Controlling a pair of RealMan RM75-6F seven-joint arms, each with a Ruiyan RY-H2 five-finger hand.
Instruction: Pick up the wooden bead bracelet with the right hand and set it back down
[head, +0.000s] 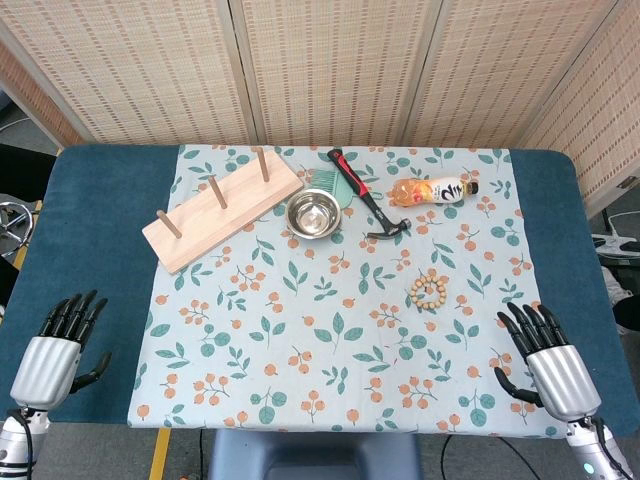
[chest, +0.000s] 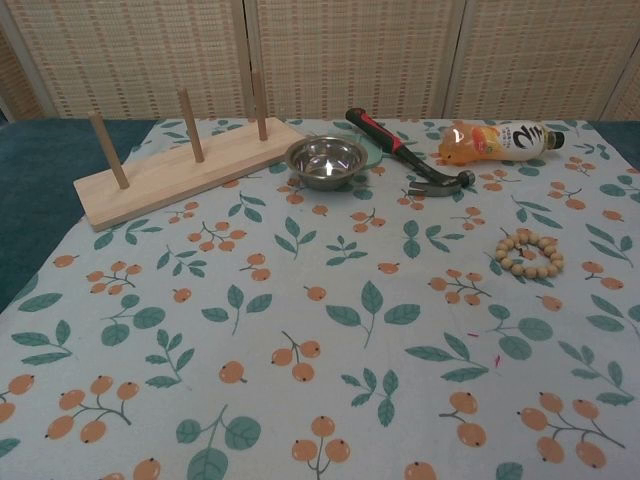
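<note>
Right hand (head: 553, 368) — released, fingers spread, holding nothing, at the near right table edge. Left hand (head: 58, 350) likewise empty, near left.

Wooden bead bracelet (head: 430, 290) — flat on the floral cloth (head: 330, 330), right of centre, just beyond the right hand; untouched.

Risk: beads lie low on the cloth, so fingertips may push the ring away or pinch fabric with it.

Surroundings, all farther off — hammer (head: 368, 197), bottle (head: 432, 190), steel bowl (head: 313, 214), green comb (head: 330, 184), peg board (head: 222, 208). Nothing stands in the reach path.
</note>
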